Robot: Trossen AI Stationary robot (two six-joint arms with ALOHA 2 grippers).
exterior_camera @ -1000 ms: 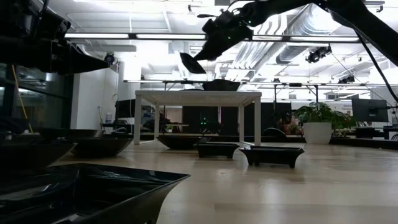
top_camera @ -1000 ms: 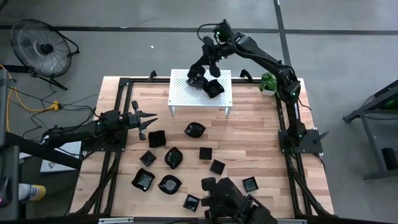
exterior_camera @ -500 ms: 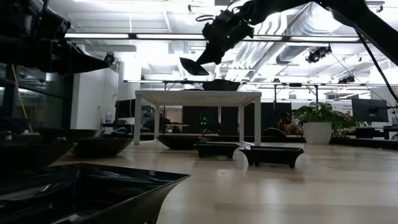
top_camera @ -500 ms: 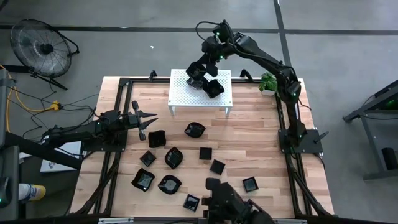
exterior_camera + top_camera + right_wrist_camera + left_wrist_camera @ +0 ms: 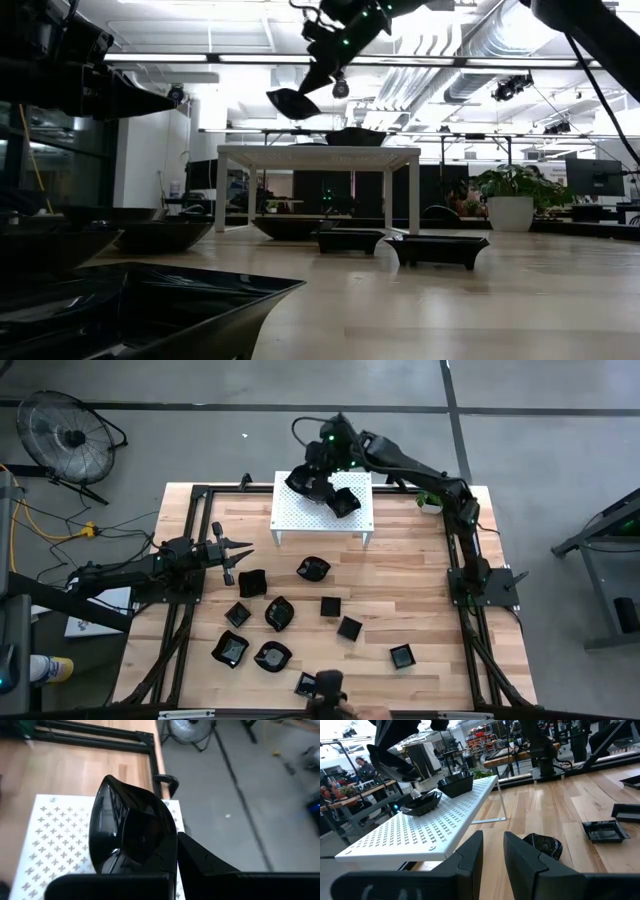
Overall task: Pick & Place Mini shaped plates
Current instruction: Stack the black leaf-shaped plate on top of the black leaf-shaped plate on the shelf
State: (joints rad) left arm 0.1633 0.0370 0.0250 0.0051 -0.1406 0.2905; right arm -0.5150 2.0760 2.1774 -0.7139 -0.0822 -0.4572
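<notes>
Grey concrete floor all around, with a round fan [image 5: 67, 432] sitting upper left of the high view and a potted plant [image 5: 431, 492] at the table's upper right corner. Wooden table [image 5: 400, 595] is butcher-block style with a black frame. White perforated stand [image 5: 295, 515] sits at top centre, two black dishes [image 5: 344, 501] on it. The right gripper [image 5: 307, 473] hangs above the stand's upper left part, clamped on a glossy black plate [image 5: 131, 832] held clear of the stand. The left gripper [image 5: 238, 550] waits at centre left, fingers narrowly apart, holding nothing. More mini plates [image 5: 281, 612] are scattered over the lower middle of the table. No readable labels or writing anywhere.
</notes>
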